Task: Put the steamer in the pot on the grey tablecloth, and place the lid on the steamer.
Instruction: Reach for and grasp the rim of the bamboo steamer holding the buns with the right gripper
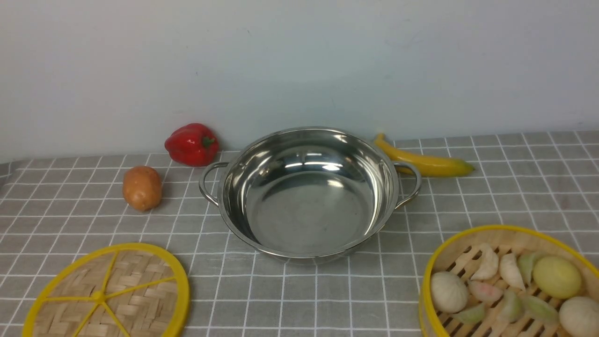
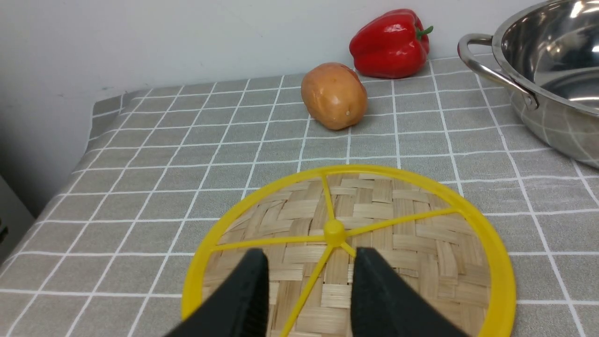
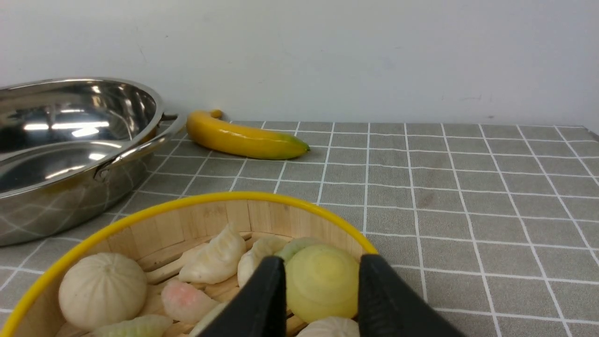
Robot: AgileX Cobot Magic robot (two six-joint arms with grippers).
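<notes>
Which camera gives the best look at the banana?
The right wrist view: the banana lies whole and close, beside the pot. The front view shows the banana smaller, partly behind the pot's rim and handle. The left wrist view misses it.

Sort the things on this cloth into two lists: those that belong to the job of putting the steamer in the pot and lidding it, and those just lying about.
Belong to the job:
steamer, with dumplings inside
pot
lid

Just lying about:
red pepper
potato
banana
</notes>
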